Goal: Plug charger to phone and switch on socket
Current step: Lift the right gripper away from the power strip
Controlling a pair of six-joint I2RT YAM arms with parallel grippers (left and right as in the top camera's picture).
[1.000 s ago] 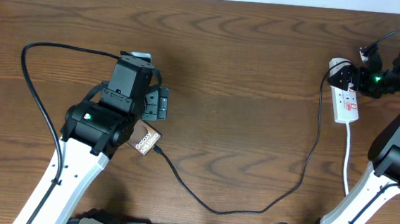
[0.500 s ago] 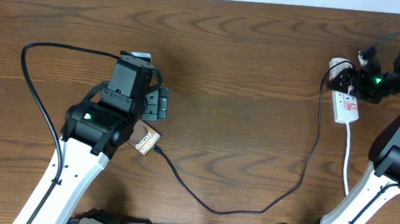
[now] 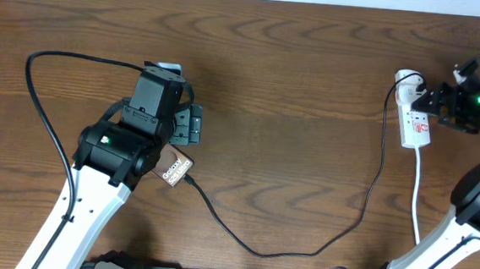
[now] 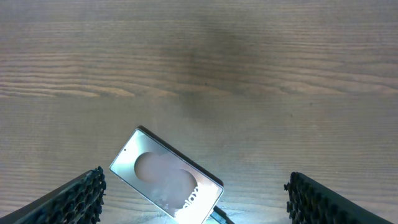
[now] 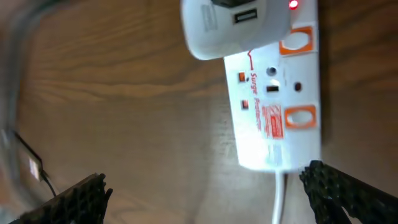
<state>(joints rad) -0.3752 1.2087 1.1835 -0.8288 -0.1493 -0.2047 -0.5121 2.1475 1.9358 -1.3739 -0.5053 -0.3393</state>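
The socket (image 5: 273, 118) holds a white adapter (image 5: 236, 28); charger (image 3: 382, 153) seemingly meets phone (image 4: 163, 177).

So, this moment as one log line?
left hand: open above phone | charger: meets phone's edge | right hand: open beside socket | socket light: red

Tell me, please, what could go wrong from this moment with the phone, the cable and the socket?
1. The left arm holds its open jaws high above the phone; a skewed descent might nudge it and loosen the charger.
2. The right arm has its open jaws close to the socket, whose red light glows; a bump could press a switch off.
3. The charger's slack loop might snag.
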